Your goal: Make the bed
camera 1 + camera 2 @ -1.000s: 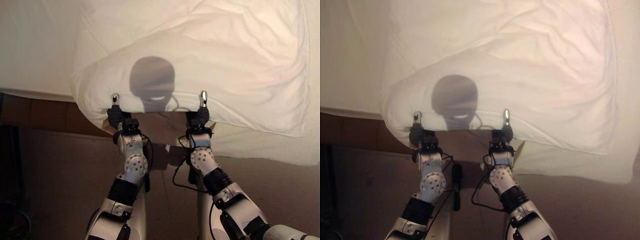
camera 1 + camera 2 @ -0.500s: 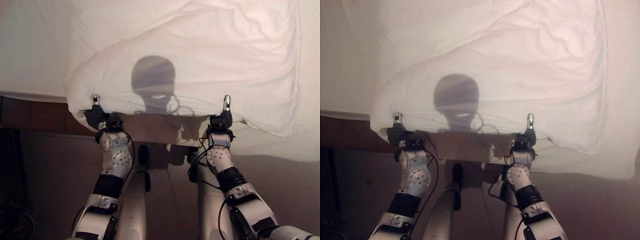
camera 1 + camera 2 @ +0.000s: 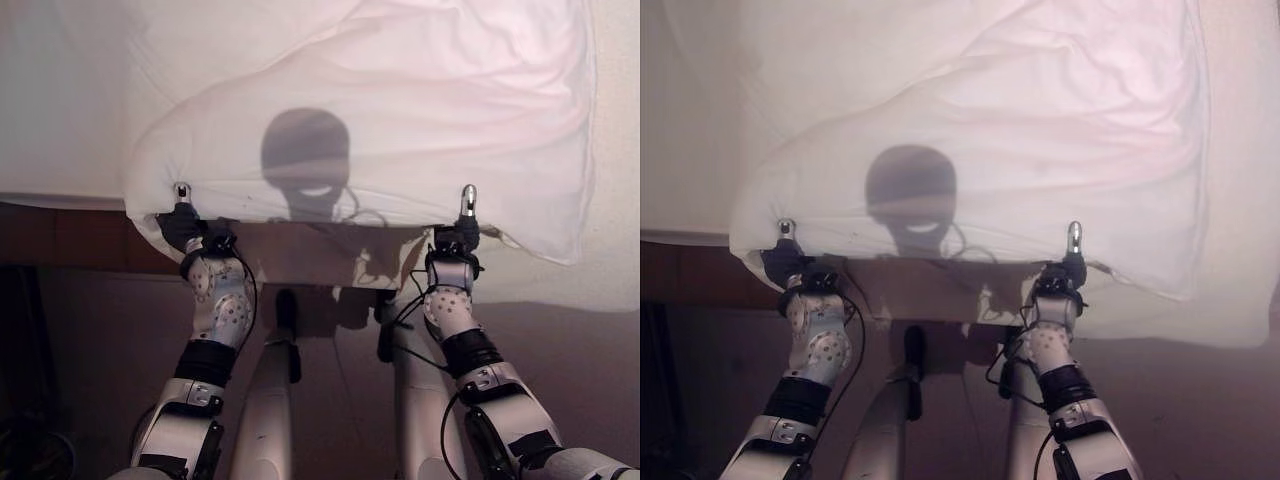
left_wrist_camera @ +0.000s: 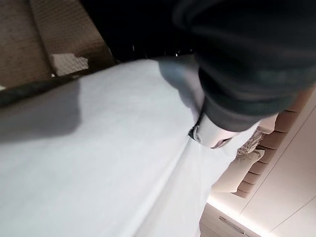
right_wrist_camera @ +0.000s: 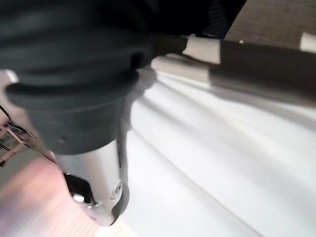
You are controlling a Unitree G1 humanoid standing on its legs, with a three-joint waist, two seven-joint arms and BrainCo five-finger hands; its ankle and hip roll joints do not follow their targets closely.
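Observation:
A white duvet lies rumpled on the bed, its near edge lifted off the bed's foot. My left hand pinches that edge near its left corner, thumb on top and fingers under the cloth. My right hand is open at the same edge far to the right, thumb up over the fabric. The edge runs taut and nearly straight between the two hands. White cloth lies past the dark cover in the left wrist view, and a silver finger rests against the duvet in the right wrist view.
A white sheet covers the mattress to the left of the duvet. The dark wooden bed frame runs below it, with carpet floor in front. A padded headboard and pillow show far off in the left wrist view.
Both hands have slid apart along the duvet's edge, the left one leftward and the right one rightward.

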